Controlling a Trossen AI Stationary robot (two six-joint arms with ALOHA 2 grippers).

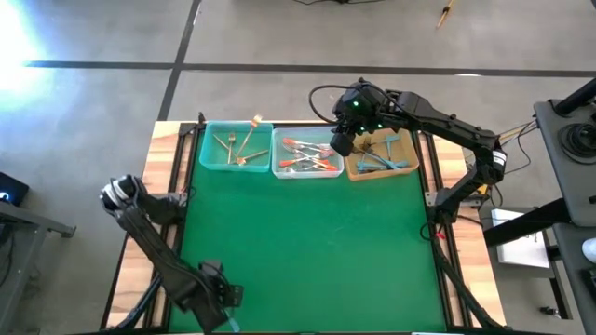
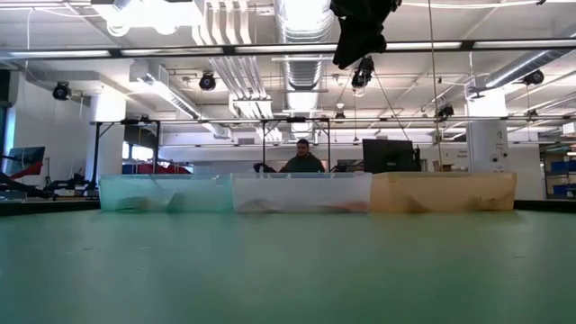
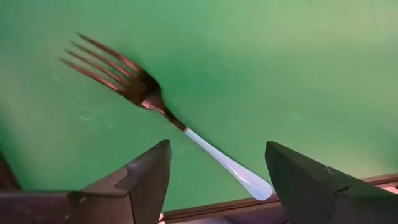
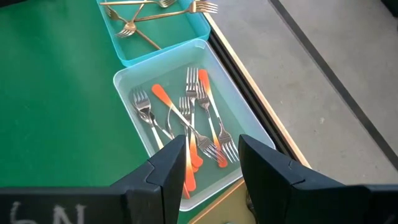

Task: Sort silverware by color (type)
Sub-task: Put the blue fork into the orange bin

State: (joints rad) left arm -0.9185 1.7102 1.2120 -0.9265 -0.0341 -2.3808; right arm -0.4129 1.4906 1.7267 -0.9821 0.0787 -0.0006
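**Jaws wide on the left, one fork left to sort**

Jaws of the left gripper point(image 3: 217, 150) wide apart, down low at 7 o'clock on the bench point(image 1: 168, 140). Holding nothing yet. Right between them, flat on the green mat point(image 1: 307, 242): one fork point(image 3: 186, 132) with a pale blue handle, close to the bench edge. Hard to tell if the handle tip brushes one finger.

Jaws of the right gripper point(image 4: 211, 142) partly apart too, with nothing in between. Hanging up high near 1 o'clock, over the bins.

Looks almost done. Three bins in a row at 12 o'clock:
- Teal bin point(image 1: 207, 160) at 11 o'clock, with gold forks point(image 1: 237, 147) inside.
- Clear bin point(image 1: 276, 167) at 12 o'clock, with orange-handled forks point(image 1: 309, 160) inside.
- Tan bin point(image 1: 352, 171) at 1 o'clock, with blue-handled forks point(image 1: 384, 160) inside.

No other loose forks to see on the mat.

Probably just this left to do: pinch the last fork, lift it, carry it across to 1 o'clock and drop it in the tan bin with the other blue ones. A long trip from 7 o'clock, so maybe a pass to the right arm.
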